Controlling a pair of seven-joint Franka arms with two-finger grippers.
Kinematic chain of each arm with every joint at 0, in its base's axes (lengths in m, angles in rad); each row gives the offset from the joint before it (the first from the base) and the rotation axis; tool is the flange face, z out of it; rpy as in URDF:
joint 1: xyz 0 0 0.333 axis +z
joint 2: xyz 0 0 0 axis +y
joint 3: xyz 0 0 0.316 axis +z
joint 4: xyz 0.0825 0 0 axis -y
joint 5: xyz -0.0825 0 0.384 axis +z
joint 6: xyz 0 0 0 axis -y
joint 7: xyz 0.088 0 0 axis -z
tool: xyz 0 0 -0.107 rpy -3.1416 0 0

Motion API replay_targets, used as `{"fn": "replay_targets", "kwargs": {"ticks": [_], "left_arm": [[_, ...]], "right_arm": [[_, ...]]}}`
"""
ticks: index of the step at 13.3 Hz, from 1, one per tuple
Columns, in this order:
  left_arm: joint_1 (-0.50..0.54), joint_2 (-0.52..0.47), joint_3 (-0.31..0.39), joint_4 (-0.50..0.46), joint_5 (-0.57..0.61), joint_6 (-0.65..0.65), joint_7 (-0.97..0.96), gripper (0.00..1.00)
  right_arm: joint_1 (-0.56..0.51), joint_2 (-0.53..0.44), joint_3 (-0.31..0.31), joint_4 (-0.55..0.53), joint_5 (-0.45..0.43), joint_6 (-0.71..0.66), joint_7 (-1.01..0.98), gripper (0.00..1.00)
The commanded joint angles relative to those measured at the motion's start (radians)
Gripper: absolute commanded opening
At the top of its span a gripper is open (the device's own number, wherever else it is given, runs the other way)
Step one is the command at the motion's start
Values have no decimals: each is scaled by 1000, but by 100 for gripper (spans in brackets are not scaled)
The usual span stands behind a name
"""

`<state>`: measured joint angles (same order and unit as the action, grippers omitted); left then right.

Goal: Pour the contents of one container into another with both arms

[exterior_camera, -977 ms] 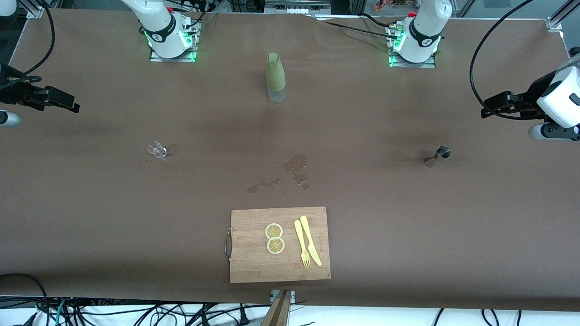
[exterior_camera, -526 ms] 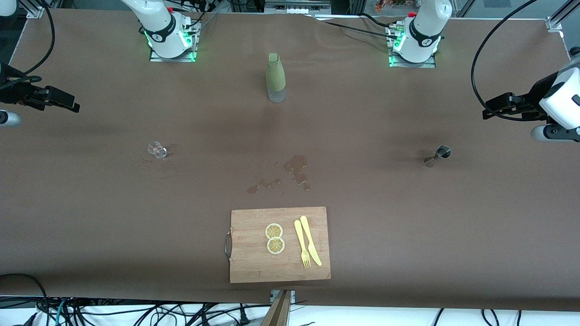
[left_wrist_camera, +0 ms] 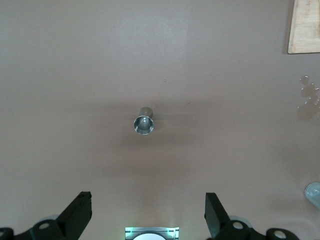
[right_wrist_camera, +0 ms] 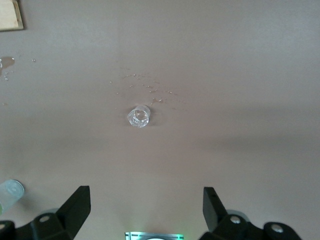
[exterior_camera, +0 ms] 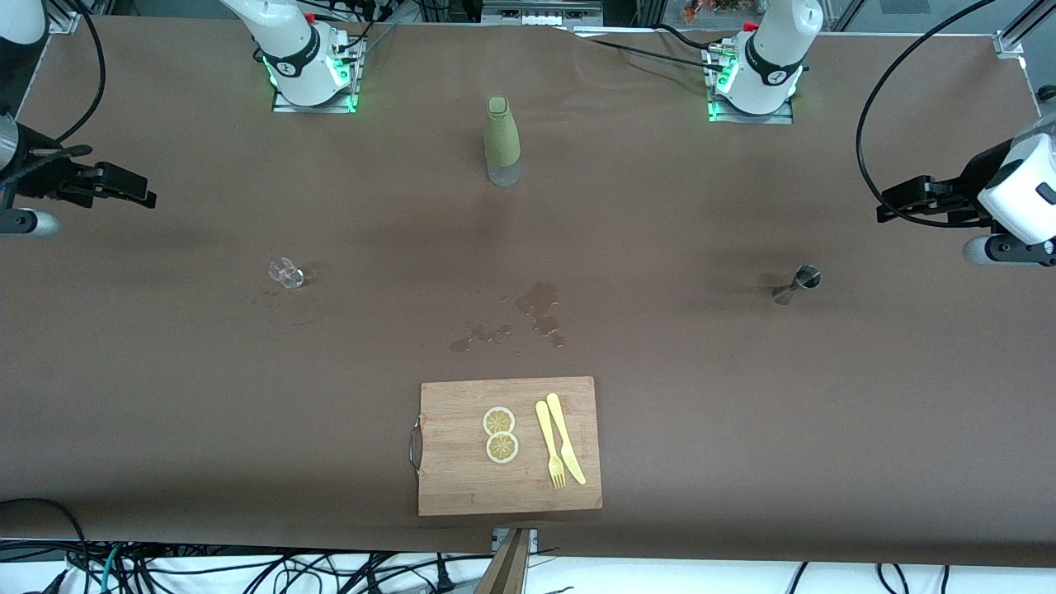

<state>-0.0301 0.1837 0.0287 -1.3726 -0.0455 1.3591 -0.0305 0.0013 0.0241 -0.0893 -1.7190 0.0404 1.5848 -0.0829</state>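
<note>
The right pincer has edged inward from the desk's end, the left pincer [exterior_camera: 895,202] is about where it was, each spread wide, holding nothing. Glass cup [exterior_camera: 286,273] and jigger [exterior_camera: 798,283] stand apart on bare desk [exterior_camera: 165,371], well clear of the edges.

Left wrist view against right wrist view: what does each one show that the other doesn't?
Only the left wrist view shows the small silver hourglass-shaped metal jigger, seen from above with its round rim up, framed by the open left pincer.

Only the right wrist view shows the tiny clear faceted glass cup, with droplets scattered beside it, framed by the open right pincer.

Both show the brown table covering, a corner of the wooden cutting board, part of the spilled puddle, and the clear base of the olive-green bottle at the frame edge.
</note>
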Motion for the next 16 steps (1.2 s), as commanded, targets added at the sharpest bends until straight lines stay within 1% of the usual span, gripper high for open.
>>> {"fn": "replay_targets", "kwargs": {"ticks": [1,3,7,9,10,11,12,14,15,16], "left_arm": [[38,22,0,26,9,-11,68,100],[83,45,0,23,6,-11,191,100],[209,104,0,0,-71,-11,533,100],[258,132,5,-37,-135,-11,709,100],[278,146,20,-48,-173,-11,786,100],[285,164,46,-60,-215,-9,861,100],[286,186,86,-71,-265,-9,955,100],[292,244,178,-112,-400,-8,1239,100],[294,276,230,-137,-468,-9,1353,100],[297,299,267,-169,-520,-11,1445,100]], "right_arm": [[-7,22,-3,27,12,-17,-29,100],[-9,39,-3,24,13,-19,-75,100],[-30,80,-9,22,22,-14,-274,100],[-52,112,-12,22,26,-9,-365,100],[-64,117,-13,21,44,-6,-427,100],[-92,134,-13,18,80,-6,-505,100],[-130,161,-13,18,137,-6,-596,100],[-214,216,-13,18,260,-8,-816,100],[-236,233,-13,18,332,-15,-930,100],[-248,249,-15,16,357,-14,-1030,100]]}}
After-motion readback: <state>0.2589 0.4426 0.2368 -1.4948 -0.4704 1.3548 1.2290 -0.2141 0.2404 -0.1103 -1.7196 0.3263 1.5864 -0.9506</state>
